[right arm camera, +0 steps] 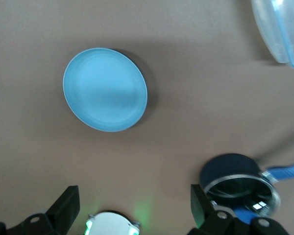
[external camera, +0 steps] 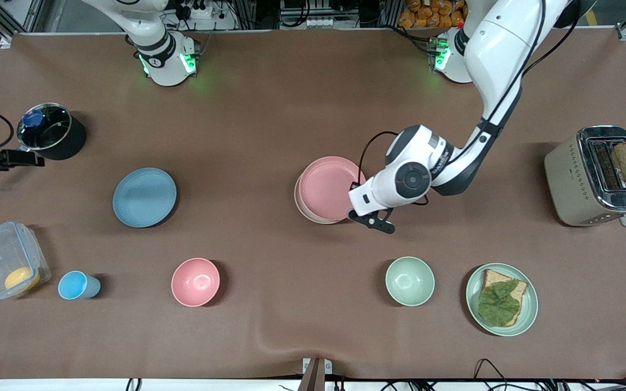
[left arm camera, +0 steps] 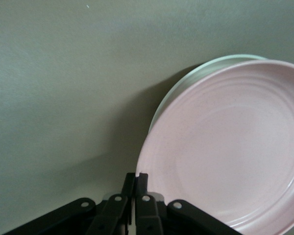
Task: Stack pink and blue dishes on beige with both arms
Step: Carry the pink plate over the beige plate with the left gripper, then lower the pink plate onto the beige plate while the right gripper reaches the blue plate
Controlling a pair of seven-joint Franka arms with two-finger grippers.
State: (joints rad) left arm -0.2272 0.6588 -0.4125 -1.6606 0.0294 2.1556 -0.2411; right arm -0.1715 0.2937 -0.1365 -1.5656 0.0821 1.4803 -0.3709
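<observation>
The pink plate [external camera: 326,187] is held just above the beige plate [external camera: 298,200], whose rim shows only at the edge toward the right arm's end. My left gripper [external camera: 357,210] is at the pink plate's rim toward the left arm's end, shut on that rim. In the left wrist view the closed fingers [left arm camera: 137,180] meet the pink plate [left arm camera: 235,152] at its edge, and a pale rim [left arm camera: 186,83] peeks out under it. The blue plate [external camera: 144,196] lies alone toward the right arm's end. My right gripper [right arm camera: 135,205] is at the edge of the front view, open, high above the table and empty.
A black pot [external camera: 51,132], a clear container [external camera: 8,266] and a blue cup [external camera: 76,285] sit at the right arm's end. A pink bowl [external camera: 195,281], a green bowl [external camera: 409,281] and a green plate with bread [external camera: 502,298] lie nearer the camera. A toaster [external camera: 598,174] stands at the left arm's end.
</observation>
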